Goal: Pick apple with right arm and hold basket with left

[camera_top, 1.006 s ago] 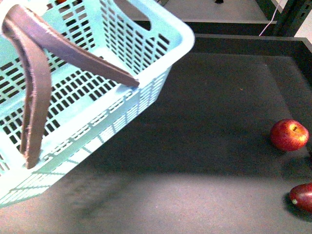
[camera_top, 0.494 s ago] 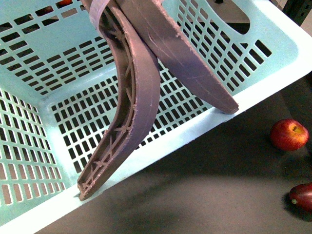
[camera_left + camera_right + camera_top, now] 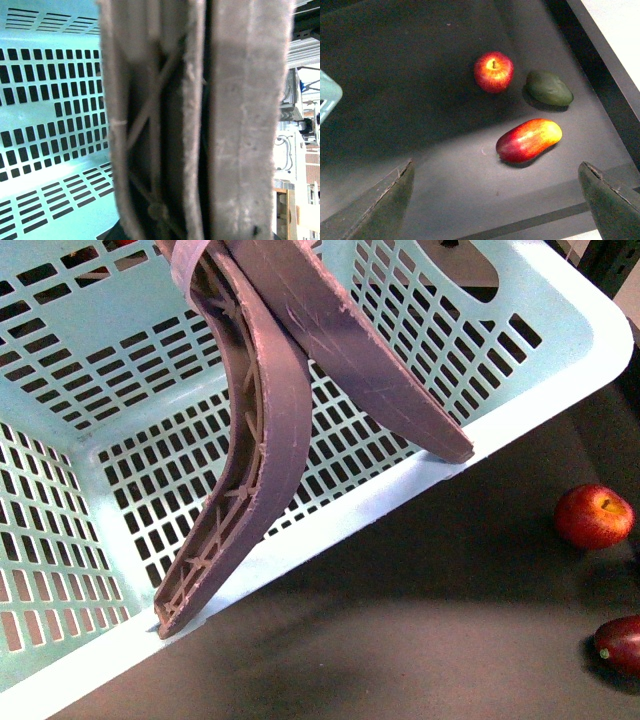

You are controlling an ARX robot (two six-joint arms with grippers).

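The light aqua basket [image 3: 100,380] hangs tilted and fills the left and top of the front view, its two brown handles [image 3: 270,410] drawn together. In the left wrist view the handles [image 3: 200,125] fill the frame with the basket wall [image 3: 50,125] behind; my left gripper is shut on them, its fingers hidden. The red apple [image 3: 594,516] lies on the dark table at the right. In the right wrist view the apple [image 3: 493,71] lies well beyond my open right gripper [image 3: 495,200], whose fingers [image 3: 385,200] are spread wide above the table.
A maroon oval fruit [image 3: 622,644] lies near the apple; in the right wrist view it shows red-yellow [image 3: 529,140], closest to the gripper. A dark green fruit [image 3: 549,88] lies beside the apple. The table's raised edge [image 3: 600,55] runs close behind them.
The basket has swung up and to the right across the front view, its handles now drawn together near the camera. The apple and maroon fruit have not moved.
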